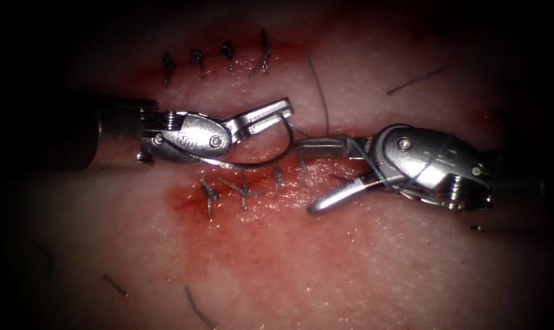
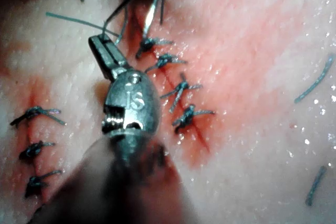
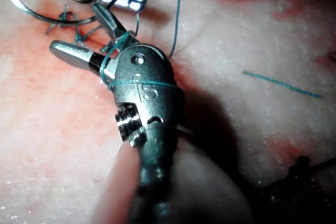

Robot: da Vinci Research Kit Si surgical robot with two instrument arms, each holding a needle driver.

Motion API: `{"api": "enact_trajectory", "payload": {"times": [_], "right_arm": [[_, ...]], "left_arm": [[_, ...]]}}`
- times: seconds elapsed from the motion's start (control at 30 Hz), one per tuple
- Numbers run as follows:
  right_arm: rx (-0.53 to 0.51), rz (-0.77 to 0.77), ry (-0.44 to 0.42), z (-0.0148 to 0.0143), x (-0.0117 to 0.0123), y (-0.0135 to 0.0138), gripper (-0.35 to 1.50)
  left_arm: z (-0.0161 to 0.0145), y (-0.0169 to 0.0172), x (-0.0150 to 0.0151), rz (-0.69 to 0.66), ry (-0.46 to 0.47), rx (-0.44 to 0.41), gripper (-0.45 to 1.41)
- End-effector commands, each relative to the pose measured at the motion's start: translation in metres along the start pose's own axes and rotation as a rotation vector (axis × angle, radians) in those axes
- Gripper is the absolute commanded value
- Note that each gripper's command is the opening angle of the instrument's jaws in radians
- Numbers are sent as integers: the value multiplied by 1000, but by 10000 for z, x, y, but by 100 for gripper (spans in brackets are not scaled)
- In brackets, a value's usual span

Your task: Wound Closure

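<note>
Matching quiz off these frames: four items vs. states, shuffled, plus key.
Things
1. left tool's jaws
2. right tool's jaws
3. thread
4. knotted stitches

States
A. wound around the right tool behind its jaws
B. open, holding nothing
C. in rows on the tissue
D. shut on the needle near one end, with the curve apparently lying free above the tissue

Pairs: 1-D, 2-B, 3-A, 4-C
</note>
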Motion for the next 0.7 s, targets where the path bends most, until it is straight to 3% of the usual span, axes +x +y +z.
{"api": "enact_trajectory", "payload": {"times": [0.03,0.1,0.27,0.53,0.57,0.7], "right_arm": [[-41,8,28,2,-3,4,74],[-135,14,15,-10,1,12,74],[-214,11,8,-18,0,20,74],[-323,50,1,-10,-15,18,56],[-340,72,0,-10,-17,18,52],[-403,193,21,-9,-22,17,7]], "left_arm": [[3,10,-1,-3,7,-8,-45],[-9,33,11,-6,37,-43,-45],[-22,51,36,-24,59,-68,-45],[-17,80,81,-37,95,-95,-45],[-15,85,85,-37,99,-98,-45],[-3,102,93,-32,101,-114,-45]]}}
